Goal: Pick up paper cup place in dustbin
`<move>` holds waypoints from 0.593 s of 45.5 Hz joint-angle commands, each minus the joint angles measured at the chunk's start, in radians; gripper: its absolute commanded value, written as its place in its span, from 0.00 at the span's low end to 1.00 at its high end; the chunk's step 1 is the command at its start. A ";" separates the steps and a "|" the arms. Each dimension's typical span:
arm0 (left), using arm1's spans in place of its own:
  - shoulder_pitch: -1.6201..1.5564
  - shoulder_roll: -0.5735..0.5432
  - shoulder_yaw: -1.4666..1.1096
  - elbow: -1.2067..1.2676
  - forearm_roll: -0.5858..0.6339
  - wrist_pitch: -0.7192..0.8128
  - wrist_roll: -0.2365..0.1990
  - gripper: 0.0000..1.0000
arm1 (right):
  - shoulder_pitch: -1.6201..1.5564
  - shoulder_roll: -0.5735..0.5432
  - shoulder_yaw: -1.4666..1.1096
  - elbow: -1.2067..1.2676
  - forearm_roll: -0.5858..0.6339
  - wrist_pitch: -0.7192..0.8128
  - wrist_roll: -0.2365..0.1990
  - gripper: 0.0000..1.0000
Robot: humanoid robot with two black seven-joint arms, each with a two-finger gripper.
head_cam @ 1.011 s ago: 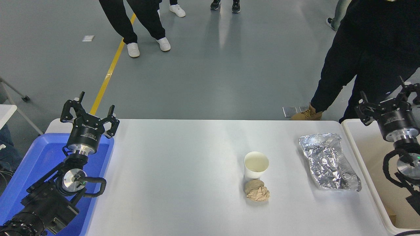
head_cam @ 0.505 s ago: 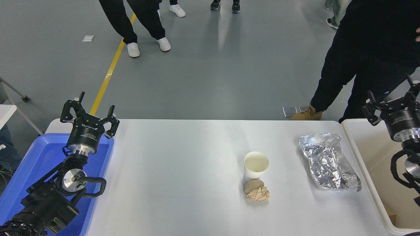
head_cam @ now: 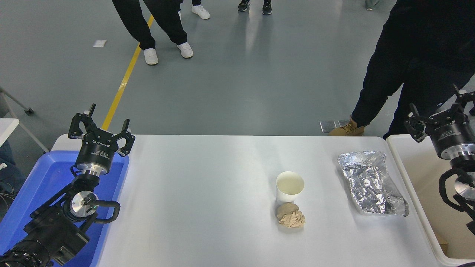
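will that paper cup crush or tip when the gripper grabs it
The paper cup looks empty and thin-walled, so it is probably light and would dent under a hard squeeze. It stands upright and tapers toward its base, so a sideways nudge may tip it. The paper ball sits against its near side and would likely shift too.

single head view, high, facing forward-down over table point(head_cam: 207, 193)
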 commanded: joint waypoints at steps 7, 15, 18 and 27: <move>0.000 0.000 0.000 0.000 0.000 0.000 0.000 0.98 | 0.173 -0.179 -0.327 -0.001 -0.002 -0.036 -0.011 1.00; 0.000 0.000 0.000 0.000 0.000 0.000 0.000 0.98 | 0.524 -0.264 -0.941 -0.002 0.003 -0.048 -0.014 1.00; -0.001 0.000 0.000 -0.001 0.000 0.000 0.000 0.98 | 0.669 -0.262 -1.171 -0.002 0.003 -0.048 -0.017 1.00; -0.001 0.000 0.000 0.000 0.000 0.000 0.000 0.98 | 1.024 -0.144 -1.793 0.001 -0.002 -0.033 -0.097 1.00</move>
